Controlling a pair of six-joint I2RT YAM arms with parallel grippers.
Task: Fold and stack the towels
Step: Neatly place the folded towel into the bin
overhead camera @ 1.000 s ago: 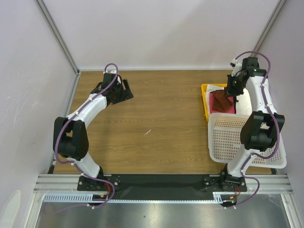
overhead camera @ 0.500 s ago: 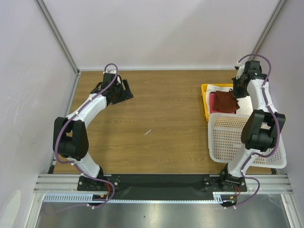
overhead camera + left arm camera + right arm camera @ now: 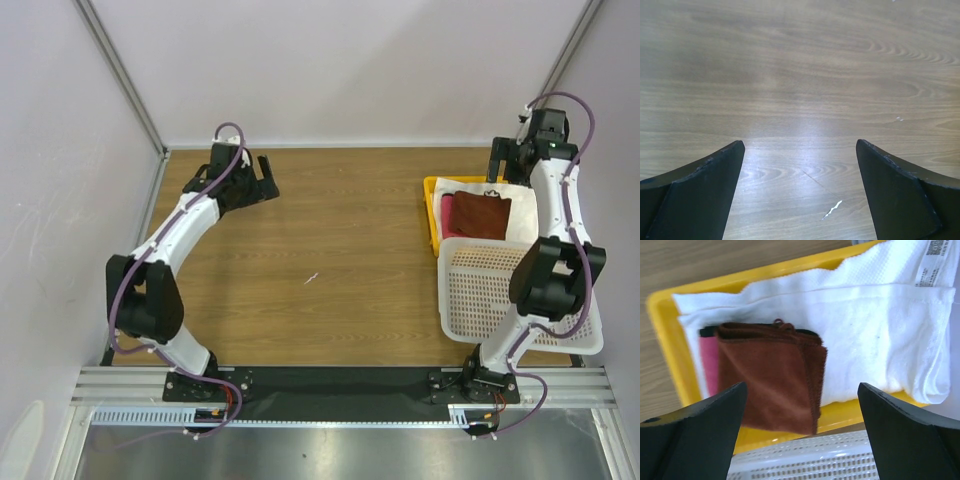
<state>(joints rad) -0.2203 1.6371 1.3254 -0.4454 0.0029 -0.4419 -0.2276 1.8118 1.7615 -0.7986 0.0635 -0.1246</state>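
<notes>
The towels lie stacked in the yellow tray [image 3: 661, 335]. A folded reddish-brown towel [image 3: 767, 385] rests on top, a magenta-pink towel [image 3: 707, 365] peeks out at its left, and the folded white towel [image 3: 870, 330] with its tag lies underneath. In the top view the reddish-brown towel [image 3: 481, 213] sits at the far right of the table. My right gripper [image 3: 801, 385] hovers open above the stack, touching nothing, and shows as the right gripper [image 3: 507, 167] at the tray's far edge. Far left, my left gripper [image 3: 266, 178] stands open over bare wood, as the left gripper [image 3: 800, 143] shows.
A white perforated basket [image 3: 480, 290] stands right in front of the tray, beside the right arm; its rim [image 3: 805, 460] shows just below my right fingers. A small white scrap [image 3: 312, 278] lies mid-table. Walls close in on the left, back and right.
My right gripper opened, let go of the reddish-brown towel and pulled back toward the far edge; the towel now lies flat on the stack. My left gripper opened wider and shifted slightly farther back.
</notes>
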